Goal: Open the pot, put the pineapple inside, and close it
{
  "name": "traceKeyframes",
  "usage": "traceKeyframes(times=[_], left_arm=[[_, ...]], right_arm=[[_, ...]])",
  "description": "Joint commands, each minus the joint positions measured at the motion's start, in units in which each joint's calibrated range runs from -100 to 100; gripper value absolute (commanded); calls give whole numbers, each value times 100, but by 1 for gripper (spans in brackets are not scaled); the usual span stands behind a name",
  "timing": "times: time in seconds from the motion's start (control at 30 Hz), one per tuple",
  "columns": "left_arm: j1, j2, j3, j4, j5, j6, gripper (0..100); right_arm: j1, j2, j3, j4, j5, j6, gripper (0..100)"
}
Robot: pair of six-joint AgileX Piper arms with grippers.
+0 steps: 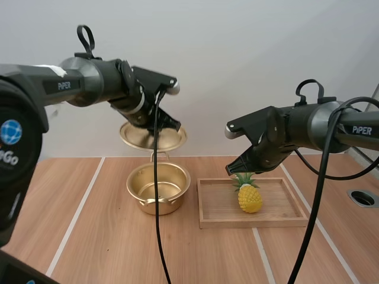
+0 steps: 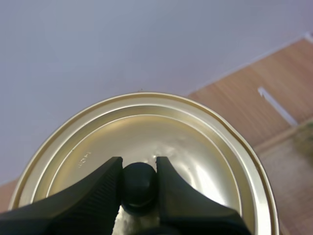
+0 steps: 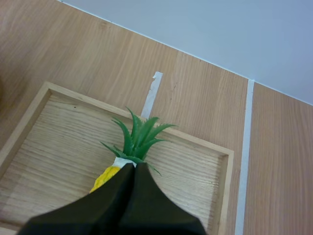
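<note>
The left gripper (image 2: pixel 139 169) pinches the knob (image 2: pixel 139 185) of the lid (image 2: pixel 146 129), keeping it clear above the open pot (image 1: pixel 158 188) so the right gripper (image 3: pixel 132 166), fingers (image 3: pixel 110 198) pressed together empty, can take the pineapple (image 1: pixel 250 198) on the tray (image 1: pixel 207 220)

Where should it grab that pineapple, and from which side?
Likely the yellow body, just under the leaves, coming from above: the pineapple lies on its side in the tray, whose rim blocks low sideways approaches. The right fingers, shut above it, must open first.
</note>
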Motion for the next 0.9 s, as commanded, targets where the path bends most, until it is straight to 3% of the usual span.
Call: traceKeyframes(times=[0.0,0.53,0.77,0.87], left_arm=[[-22,-467,-272,-4,-632,-62,0],[-22,-2105,-1555,5,-1468,-333,0],[208,-2794,-1555,5,-2934,-333,0],[224,-3016,-1685,18,-3322,-333,0]], right_arm=[[3,-34,14,-47,46,17,0],[3,-34,14,-47,147,17,0],[3,-34,14,132,182,17,0],[3,-34,14,205,222,17,0]])
